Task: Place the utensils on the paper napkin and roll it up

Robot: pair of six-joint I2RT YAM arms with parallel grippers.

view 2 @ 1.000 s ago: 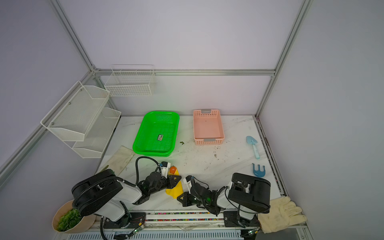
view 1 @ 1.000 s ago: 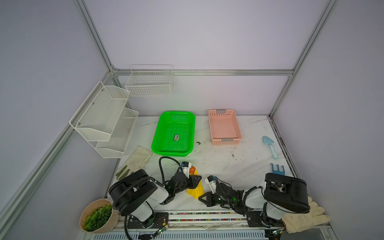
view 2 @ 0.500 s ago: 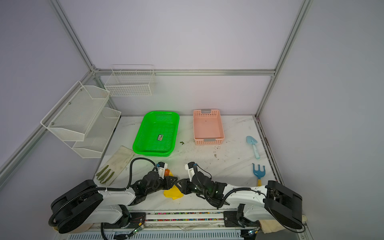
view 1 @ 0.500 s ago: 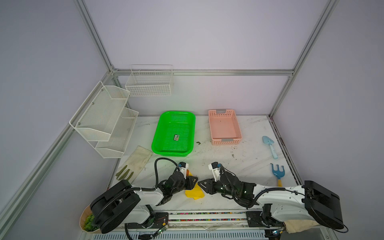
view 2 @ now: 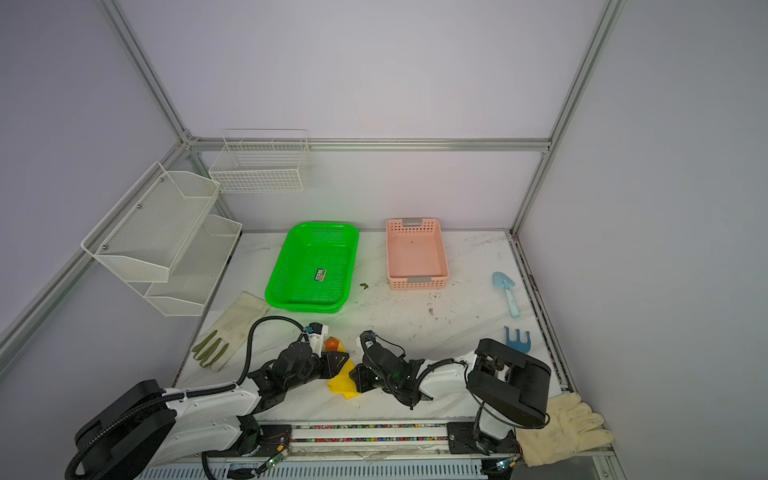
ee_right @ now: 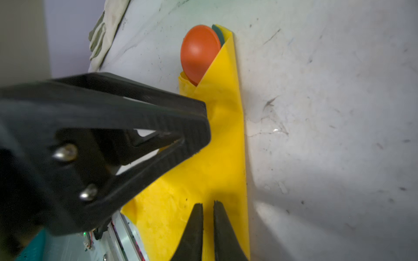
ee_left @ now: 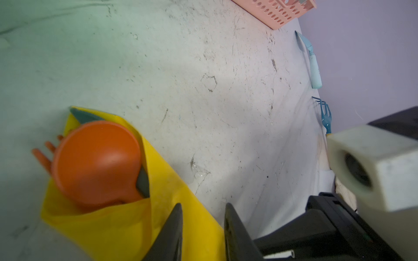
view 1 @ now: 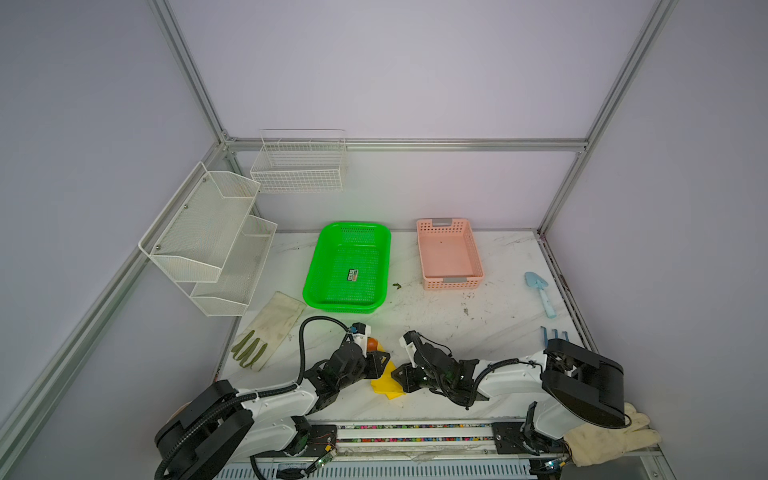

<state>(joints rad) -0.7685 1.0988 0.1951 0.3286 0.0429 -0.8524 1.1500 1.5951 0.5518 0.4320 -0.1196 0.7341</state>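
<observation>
The yellow paper napkin (view 1: 388, 384) (view 2: 345, 380) lies folded lengthwise around the utensils near the table's front edge. An orange spoon bowl (ee_left: 97, 158) (ee_right: 199, 52), orange fork tines (ee_left: 43, 156) and a teal tip (ee_left: 83, 115) stick out of its far end. My left gripper (ee_left: 203, 205) (view 1: 380, 363) hovers low over the wrapped part, jaws a little apart, flat paper showing between them. My right gripper (ee_right: 207, 203) (view 1: 399, 374) meets it from the right, its jaws almost together with the tips on the napkin's near half. Whether they pinch paper is unclear.
A green basket (view 1: 347, 266) and a pink basket (view 1: 449, 253) stand at the back. A light blue shovel (view 1: 540, 293) and a blue rake (view 2: 517, 338) lie at the right. Gloves lie front left (view 1: 270, 328) and front right (view 1: 611, 440). Wire shelves (view 1: 208, 237) hang on the left.
The right arm stretched out low across the front, then drew back with its elbow raised; its jaws opened and closed again. The left gripper has barely moved. The napkin stays in place.
</observation>
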